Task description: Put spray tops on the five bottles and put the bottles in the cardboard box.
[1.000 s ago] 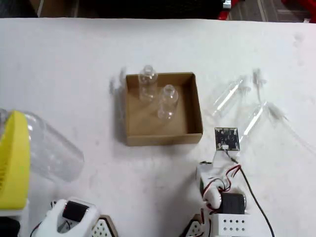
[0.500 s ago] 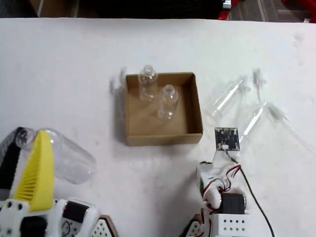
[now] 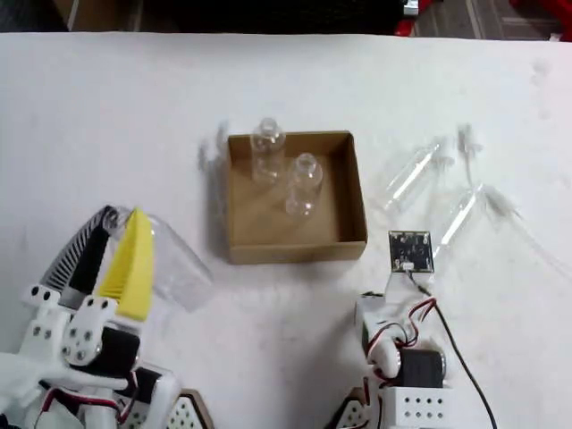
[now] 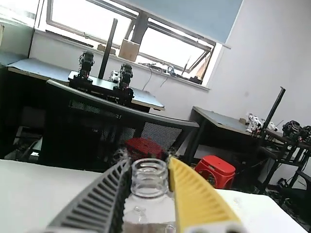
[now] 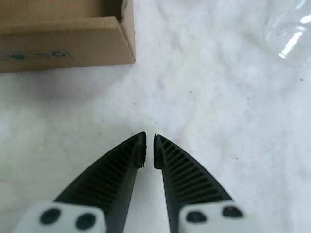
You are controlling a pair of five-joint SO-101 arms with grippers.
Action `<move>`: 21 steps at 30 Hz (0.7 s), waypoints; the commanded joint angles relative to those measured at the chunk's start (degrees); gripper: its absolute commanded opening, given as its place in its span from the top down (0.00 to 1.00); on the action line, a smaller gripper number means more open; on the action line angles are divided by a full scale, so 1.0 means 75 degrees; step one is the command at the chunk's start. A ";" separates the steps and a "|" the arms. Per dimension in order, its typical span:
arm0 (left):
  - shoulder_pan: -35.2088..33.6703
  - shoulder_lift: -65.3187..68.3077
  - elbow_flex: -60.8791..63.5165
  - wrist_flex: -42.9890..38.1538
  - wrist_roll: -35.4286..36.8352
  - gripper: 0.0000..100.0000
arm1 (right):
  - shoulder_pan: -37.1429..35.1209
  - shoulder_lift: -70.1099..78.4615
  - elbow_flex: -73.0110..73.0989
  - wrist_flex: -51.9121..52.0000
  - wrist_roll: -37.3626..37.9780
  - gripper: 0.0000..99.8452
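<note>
A white worktop [image 3: 107, 107], seen from above, carried an open cardboard box [image 3: 295, 253] near its middle. Two clear bottles stood upright inside the box, both with open necks and no spray tops. The back bottle [image 3: 267, 143] stood against the far wall near the left corner. The front bottle [image 3: 304, 183] stood nearer the centre.

To the right of the box and apart from it, two more clear bottles lay on their sides, roughly parallel. These were the first lying bottle [image 3: 413, 174] and, closer to the arms, the second lying bottle [image 3: 460, 214]. A pale, see-through shape that looked like a spray top [image 3: 466, 138] lay just beyond them.

At the near left of the worktop, the left hand [image 3: 123, 214] pinched the held bottle [image 3: 174, 264] between a grey finger and a yellow finger. The bottle's clear body showed beside the yellow finger, on the side toward the box and just short of it. In the left wrist view, the left hand [image 4: 148, 161] closed on either side of the held bottle [image 4: 149, 179] just below its rim. The mouth was open and uncapped, and it pointed out toward a room with a dark chair [image 4: 121, 126] and a red stool [image 4: 215, 170].

The right arm [image 3: 402, 353] sat at the near edge, right of centre. Its wrist view looked straight down on the right hand [image 5: 148, 141]. The two black fingers were pressed almost together with only a sliver of gap and held nothing. They were over bare worktop just off a corner of the cardboard box [image 5: 68, 43], and part of a clear bottle showed at the frame's edge.
</note>
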 commanded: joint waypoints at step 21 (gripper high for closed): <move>0.0041 0.0006 0.3681 -0.4595 -0.0914 0.98 | 0.0076 -0.0018 0.0070 0.0076 -0.0047 0.99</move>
